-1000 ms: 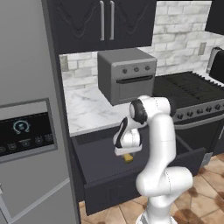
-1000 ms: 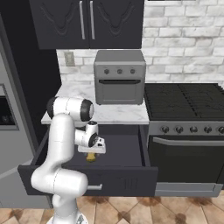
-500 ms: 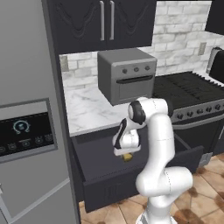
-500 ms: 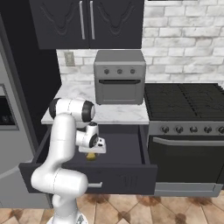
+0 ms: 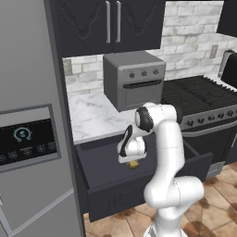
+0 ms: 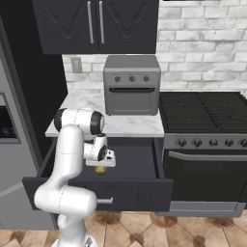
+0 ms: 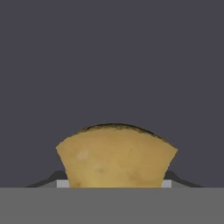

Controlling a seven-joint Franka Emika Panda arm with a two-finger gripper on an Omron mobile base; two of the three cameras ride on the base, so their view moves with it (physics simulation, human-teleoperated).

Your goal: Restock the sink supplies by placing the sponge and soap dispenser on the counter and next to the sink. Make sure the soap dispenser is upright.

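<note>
End effector (image 6: 100, 166) reaches down into the open drawer (image 5: 106, 185), fingers closed against the sponge's (image 7: 116, 156) sides near the drawer's middle. Nothing sits by the sink yet; soap dispenser remains to be fetched.

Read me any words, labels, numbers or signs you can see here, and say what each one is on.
No readable words or numbers.
Fridge panel: glowing blue icons, too small to read.
Toaster oven: plain knobs, no legible marks.
Stove: knobs unmarked.
Sponge: no label.
</note>
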